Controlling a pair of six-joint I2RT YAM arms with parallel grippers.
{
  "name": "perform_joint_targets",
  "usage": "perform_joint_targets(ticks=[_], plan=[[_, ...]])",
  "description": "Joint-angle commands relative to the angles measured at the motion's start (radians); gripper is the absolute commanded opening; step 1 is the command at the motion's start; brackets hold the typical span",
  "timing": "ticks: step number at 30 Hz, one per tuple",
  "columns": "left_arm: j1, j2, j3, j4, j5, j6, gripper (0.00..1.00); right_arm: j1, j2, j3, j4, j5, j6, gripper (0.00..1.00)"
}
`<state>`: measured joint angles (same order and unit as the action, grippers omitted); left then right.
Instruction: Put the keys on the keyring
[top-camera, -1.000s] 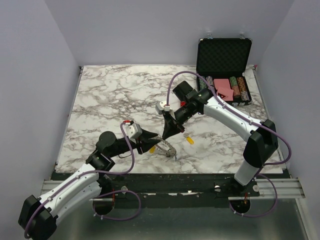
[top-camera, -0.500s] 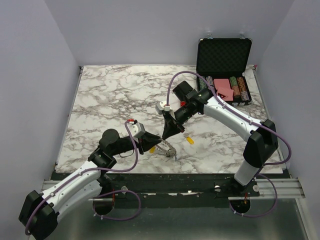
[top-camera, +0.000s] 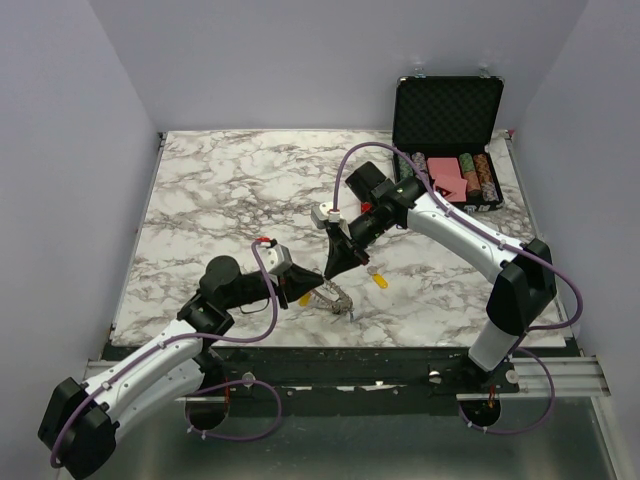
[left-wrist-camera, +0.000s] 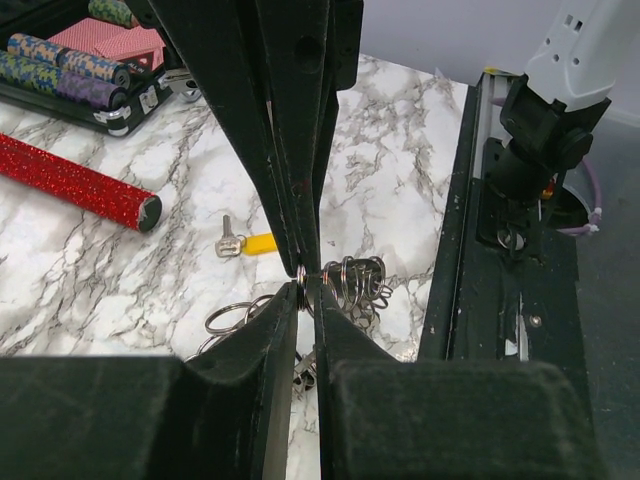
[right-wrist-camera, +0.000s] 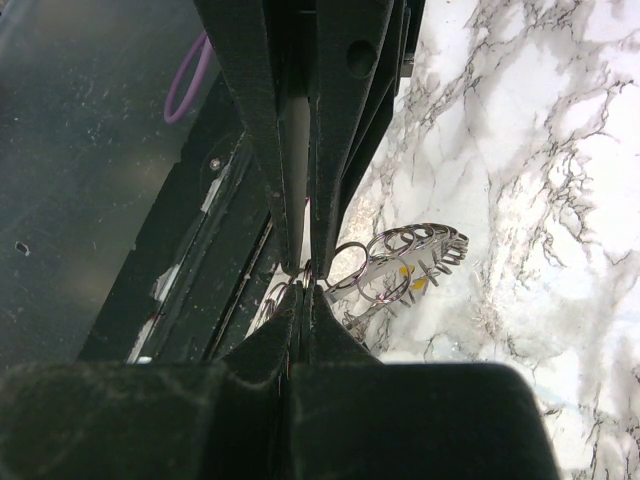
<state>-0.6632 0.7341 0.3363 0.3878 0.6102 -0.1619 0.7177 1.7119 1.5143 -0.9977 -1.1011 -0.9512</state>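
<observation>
Holding: right hand (right-wrist-camera: 303, 288) is closed on a thin wire loop at the rim of the keyring (left-wrist-camera: 358, 283), its fingers pressed flat together
left hand (left-wrist-camera: 306, 292): fingers drawn in to a slim gap, tips right against the right hand's tips at that same loop; whether they pinch the wire I cannot tell
meeting place: the two hands come tip to tip well above the bench (top-camera: 220, 190), close to the middle of its near edge, the left hand reaching in from the near left, the right hand from the far right
keyring: fans out from the joined tips toward the near edge, many small wire loops bunched round its rim; whether its low side touches the bench I cannot tell
key (left-wrist-camera: 245, 243): silver head and blade, yellow tag attached, flat on the bench just beside the hands on the right, apart from the keyring
yellow speck: shows among the loops in the right wrist view, too small to tell what it is
red cylinder (left-wrist-camera: 70, 180): lies on the bench between the hands and the case, one end toward the key
case (top-camera: 447, 95): black, open, at the far right corner of the bench, lid upright, chips (top-camera: 482, 172) in rows inside
</observation>
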Motion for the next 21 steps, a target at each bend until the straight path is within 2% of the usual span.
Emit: perform_joint_targets(ticks=[1, 15, 21], plan=[[0.001, 0.005, 0.029, 0.029, 0.045, 0.004, 0.19, -0.006, 0.009, 0.034, -0.019, -0.051, -0.001, 0.00], [-0.001, 0.030, 0.026, 0.063, 0.057, -0.016, 0.18, -0.004, 0.009, 0.030, -0.018, -0.055, 0.002, 0.00], [0.001, 0.036, 0.027, 0.072, 0.059, -0.019, 0.14, -0.006, 0.009, 0.027, -0.016, -0.059, 0.002, 0.00]])
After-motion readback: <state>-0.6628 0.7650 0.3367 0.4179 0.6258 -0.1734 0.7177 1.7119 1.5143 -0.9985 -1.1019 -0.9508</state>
